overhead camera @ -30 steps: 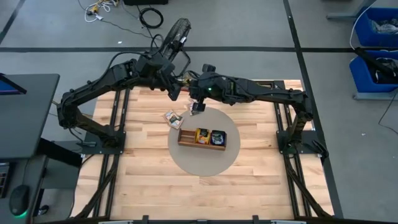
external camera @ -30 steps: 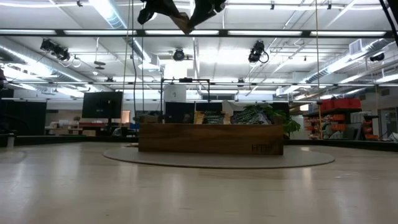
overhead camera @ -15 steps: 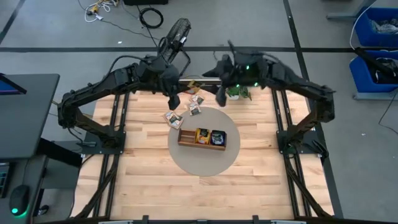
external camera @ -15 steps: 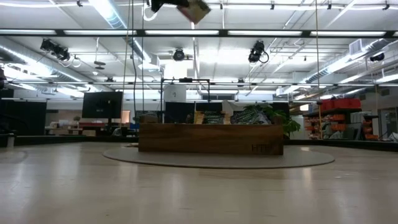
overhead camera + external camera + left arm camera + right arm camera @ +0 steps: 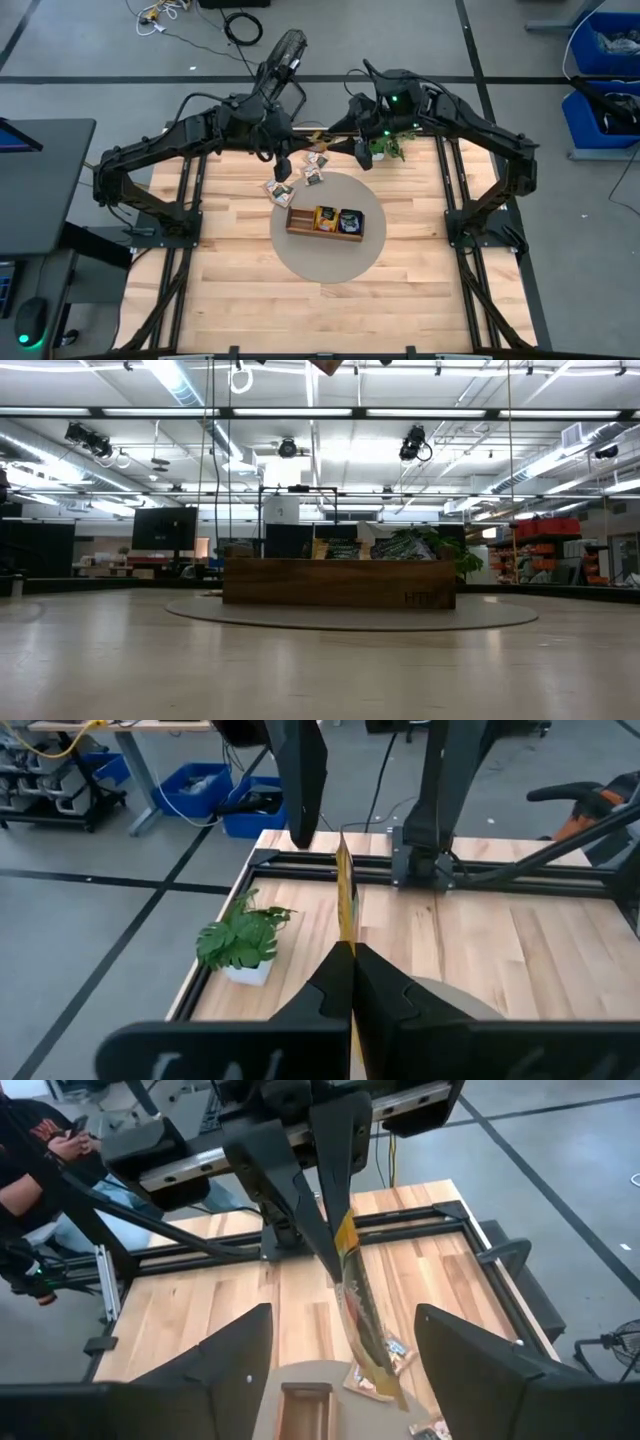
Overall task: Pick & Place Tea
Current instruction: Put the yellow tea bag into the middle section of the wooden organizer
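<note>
My left gripper (image 5: 335, 1230) is raised high over the far part of the table, shut on a yellow-orange tea packet (image 5: 365, 1320). That packet shows edge-on in the left wrist view (image 5: 346, 900) and at the top of the low view (image 5: 327, 365). My right gripper (image 5: 358, 152) hangs open to its right, near the plant. In its own view the fingers (image 5: 235, 1355) stand wide apart, on either side of the packet's free end. Three loose tea packets (image 5: 315, 172) lie flat at the mat's far left. The wooden tray (image 5: 300, 222) on the round mat (image 5: 325, 262) holds more. My left gripper pinches the packet by its upper end (image 5: 343, 1238) between its two shut fingers. The fingers slant down and toward the table's right. The packet hangs below and ahead of the fingertips, tilted, lifted well clear of the table.
A small potted plant (image 5: 385, 148) stands at the far edge, right of centre. The tray (image 5: 340, 582) sits mid-table. A person (image 5: 40, 1140) is beyond the table's left side. Bare wood lies near and to both sides of the mat.
My right gripper has let go of the packet and moved a little to the right and up, its open fingers still at the packet, close to my left gripper. My left gripper has kept hold and risen, carrying the packet higher.
</note>
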Robot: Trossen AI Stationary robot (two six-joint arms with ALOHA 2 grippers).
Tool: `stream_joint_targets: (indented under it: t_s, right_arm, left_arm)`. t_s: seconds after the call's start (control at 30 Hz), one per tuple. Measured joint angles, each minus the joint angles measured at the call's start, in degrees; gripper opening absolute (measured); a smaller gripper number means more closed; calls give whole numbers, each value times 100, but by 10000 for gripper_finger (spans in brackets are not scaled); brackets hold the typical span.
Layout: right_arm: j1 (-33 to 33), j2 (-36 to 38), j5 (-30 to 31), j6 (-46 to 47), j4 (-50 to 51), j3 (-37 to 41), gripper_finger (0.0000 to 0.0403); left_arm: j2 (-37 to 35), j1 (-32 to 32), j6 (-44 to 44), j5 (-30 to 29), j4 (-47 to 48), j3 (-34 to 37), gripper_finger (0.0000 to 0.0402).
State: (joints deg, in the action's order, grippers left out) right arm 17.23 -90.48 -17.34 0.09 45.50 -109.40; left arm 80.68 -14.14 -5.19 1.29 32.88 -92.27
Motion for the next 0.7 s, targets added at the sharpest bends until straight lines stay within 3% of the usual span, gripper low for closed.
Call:
stream_joint_targets:
  t_s: [0.27,0.53,0.7]
  right_arm:
    - [-2,-70,38,-85,-5,2,184]
    - [-7,-92,35,-366,-50,0,14]
    - [-7,-92,-13,-369,-44,0,5]
  left_arm:
    - [0,56,2,-1,-170,0,3]
    - [0,57,6,-3,-151,0,3]
    - [0,57,79,-21,-136,0,3]
